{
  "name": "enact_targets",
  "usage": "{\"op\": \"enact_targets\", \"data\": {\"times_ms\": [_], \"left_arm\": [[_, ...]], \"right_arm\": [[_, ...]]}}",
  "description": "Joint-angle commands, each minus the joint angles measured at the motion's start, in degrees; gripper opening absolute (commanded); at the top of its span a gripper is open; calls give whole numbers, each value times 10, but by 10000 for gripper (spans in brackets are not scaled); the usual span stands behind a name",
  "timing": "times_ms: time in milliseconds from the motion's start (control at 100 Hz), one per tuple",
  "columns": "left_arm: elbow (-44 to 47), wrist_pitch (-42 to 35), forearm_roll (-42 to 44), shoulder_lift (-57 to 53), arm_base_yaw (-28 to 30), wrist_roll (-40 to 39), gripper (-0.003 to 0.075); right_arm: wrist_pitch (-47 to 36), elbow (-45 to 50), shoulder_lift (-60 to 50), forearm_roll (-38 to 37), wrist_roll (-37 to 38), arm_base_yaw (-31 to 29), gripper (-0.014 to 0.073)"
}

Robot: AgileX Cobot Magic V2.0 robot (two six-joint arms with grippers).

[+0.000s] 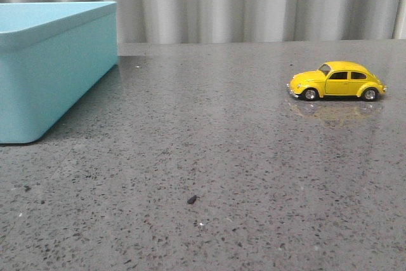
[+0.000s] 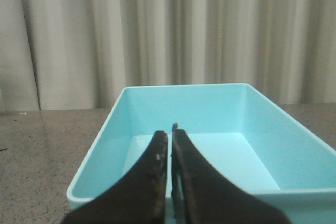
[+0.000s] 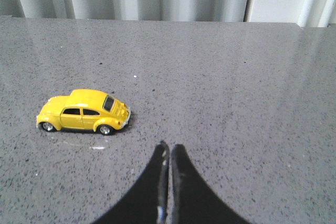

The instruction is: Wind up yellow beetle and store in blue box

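The yellow beetle (image 1: 337, 81) stands on its wheels on the grey table at the right, side-on, nose to the left. It also shows in the right wrist view (image 3: 83, 112). The blue box (image 1: 44, 61) stands at the far left, open and empty inside as the left wrist view (image 2: 210, 145) shows. My left gripper (image 2: 169, 129) is shut and empty, hovering above the box's near end. My right gripper (image 3: 169, 147) is shut and empty above bare table, apart from the beetle. Neither gripper shows in the front view.
A small dark speck (image 1: 191, 200) lies on the grey speckled table (image 1: 209, 144) near the front middle. A pale pleated curtain (image 1: 254, 1) closes off the table's back edge.
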Motion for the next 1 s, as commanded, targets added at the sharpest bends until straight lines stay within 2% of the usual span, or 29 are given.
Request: {"op": "enact_targets", "data": {"times_ms": [0,70,240,390,690,990], "left_arm": [[-28,-47,2,17,4,-6,-21],[-30,-49,2,17,4,-6,-21],[-30,-53,2,17,4,-6,-21],[-30,-53,2,17,4,-6,-21],[-30,-53,2,17,4,-6,-21],[-30,-53,2,17,4,-6,-21]], "right_arm": [[-59,-27,31,2,0,2,-50],[-40,-55,51,2,0,5,-50],[67,-175,140,2,0,28,-50],[115,-272,236,2,0,71,-50],[264,-478,435,3,1,148,-50],[387,-633,592,17,18,161,-50]]}}
